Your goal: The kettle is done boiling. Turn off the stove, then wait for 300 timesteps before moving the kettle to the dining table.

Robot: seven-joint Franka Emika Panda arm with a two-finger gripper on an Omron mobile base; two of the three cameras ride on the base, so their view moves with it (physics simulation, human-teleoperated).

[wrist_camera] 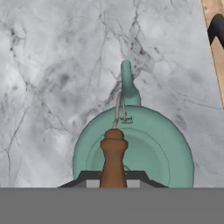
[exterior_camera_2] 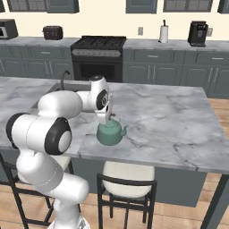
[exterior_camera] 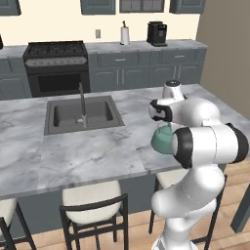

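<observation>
The teal kettle (exterior_camera_2: 111, 133) sits upright on the marble dining table (exterior_camera_2: 179, 120) near its front edge, spout toward the table's right end, brown lid knob (wrist_camera: 113, 153) up and wire handle arched over it. The black stove (exterior_camera_2: 98, 56) stands against the far wall, well apart.

Cream wall (exterior_camera_2: 107, 22) behind grey cabinets (exterior_camera_2: 179, 71); light wooden floor (exterior_camera_2: 179, 214); cream-cushioned black metal stools (exterior_camera: 93, 205) below.

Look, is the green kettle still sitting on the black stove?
No, the kettle is over the marble dining table, far from the stove at the back wall.
</observation>
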